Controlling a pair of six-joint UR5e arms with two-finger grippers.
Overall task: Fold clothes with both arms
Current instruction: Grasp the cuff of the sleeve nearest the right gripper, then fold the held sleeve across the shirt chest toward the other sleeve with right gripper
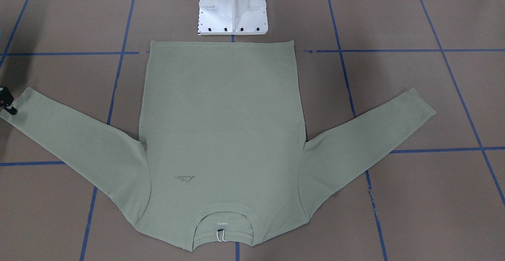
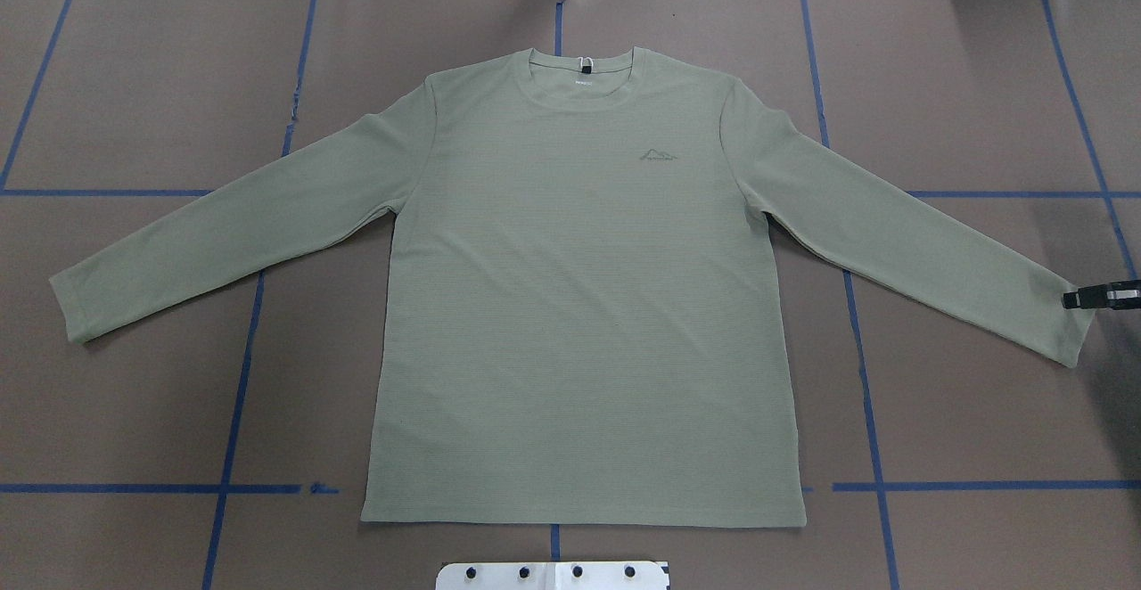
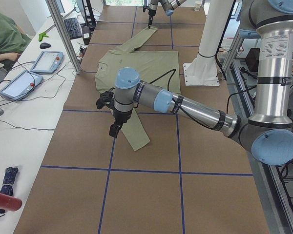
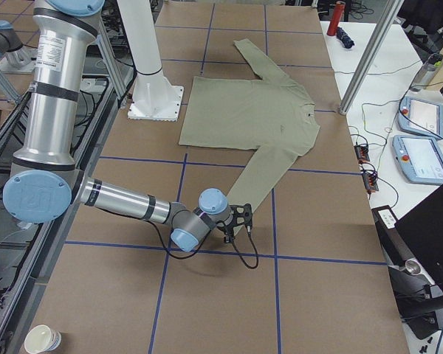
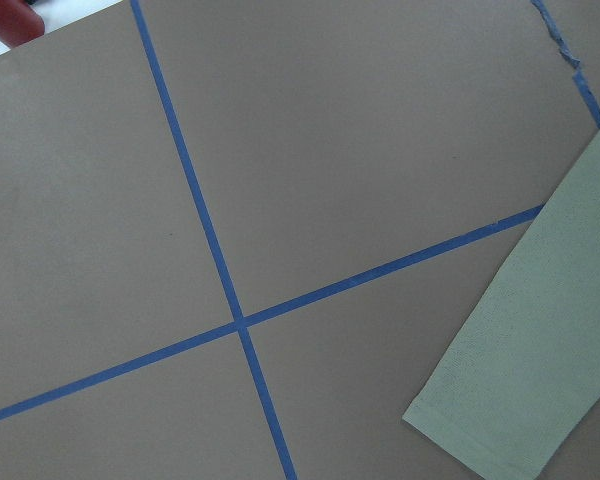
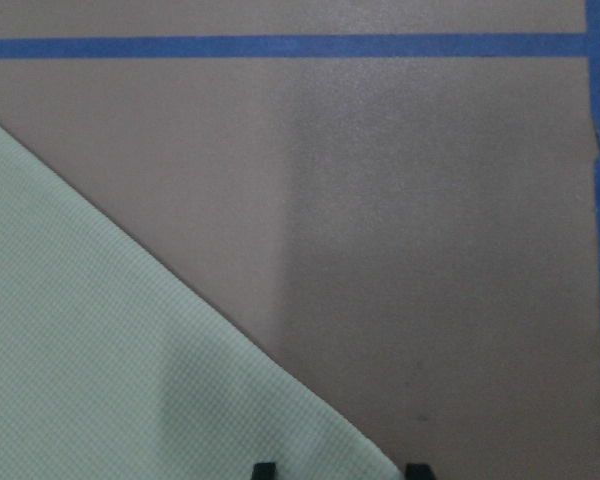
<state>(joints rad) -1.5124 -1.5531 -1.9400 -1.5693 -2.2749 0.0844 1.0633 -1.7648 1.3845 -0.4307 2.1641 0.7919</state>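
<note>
Front view, shirt: the shirt (image 1: 221,127) lies flat and face up on the table (image 1: 434,213), with its hem toward the pedestal (image 1: 232,12) and its collar on the far side from it. Both sleeves are spread out.
Front view, right gripper: only a black tip of the right gripper (image 1: 12,109) shows at the picture's edge, right at the right cuff (image 1: 23,101).
Overhead, axes: the body runs from the robot out to the collar. Each sleeve's long axis slants outward and back toward the robot, so the left cuff (image 2: 71,309) and the right cuff end well apart.
Overhead, grippers: the right gripper comes in from the outer side and points inward at the cuff's end. The left one is out of view.
Left side view, left gripper: the left gripper (image 3: 114,130) hangs pointing down just beside the left sleeve (image 3: 134,131), with the cuff just past it. Whether its fingers are spread cannot be told.
Right side view: the right gripper is at the right sleeve's end, and the rest of the shirt lies inward from there.
Left wrist: the left cuff sits in the lower right corner beside blue tape lines (image 5: 230,300). No fingers show.
Right wrist: two fingertips (image 6: 265,469) stand apart at the bottom edge, with the cuff's corner in the gap. The gripper is released and grasps nothing. Whether it touches the cloth is unclear.
Judgement: each arm is nearer its own sleeve. The right arm looks ready to pinch, and the left probably has to shift over its cuff first.
</note>
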